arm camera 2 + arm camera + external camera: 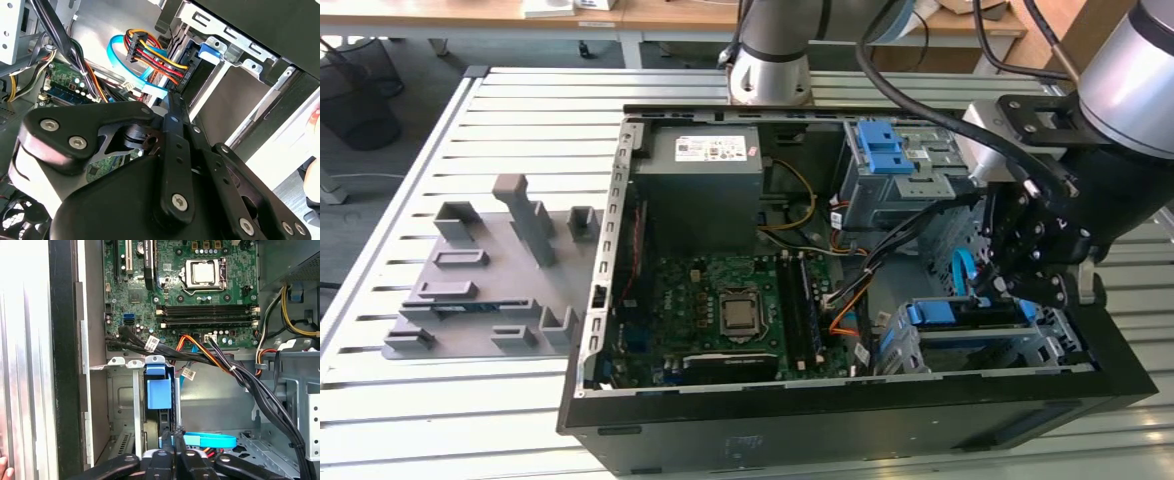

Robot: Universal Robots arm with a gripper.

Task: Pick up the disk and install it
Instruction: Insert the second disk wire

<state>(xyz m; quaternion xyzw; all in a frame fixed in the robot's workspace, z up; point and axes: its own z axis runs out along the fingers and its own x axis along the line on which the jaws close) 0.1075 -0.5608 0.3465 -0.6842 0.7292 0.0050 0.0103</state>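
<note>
Carefully is the word for this step: the flat silver hard disk with blue plastic carrier rails [161, 395] stands on edge in the grey metal drive cage [122, 390] at the case's front corner, and in my judgement it is being seated, not carried. The black two-finger gripper [175, 440] has its fingers drawn together with nothing visible between them, and their tips are right at the disk's rear end. I cannot tell whether they actually touch it. A good push would run straight along the rails, with no sideways lean. It should also stay clear of the flat light-blue data cable [210, 441] that loops just beside the fingers, since that could get pinched against the cage.

In the first wrist view the look is down the slot, showing the disk lined up with its guide and the green motherboard [200, 295] beyond. The second wrist view gives the gripper [174, 107] from the side and shows the red-yellow-black power plug [150, 55] close to the tips. From the exterior view the gripper [1014, 285] is seen low inside the black tower case [854, 420], above the cage at the exterior view's right.
</note>
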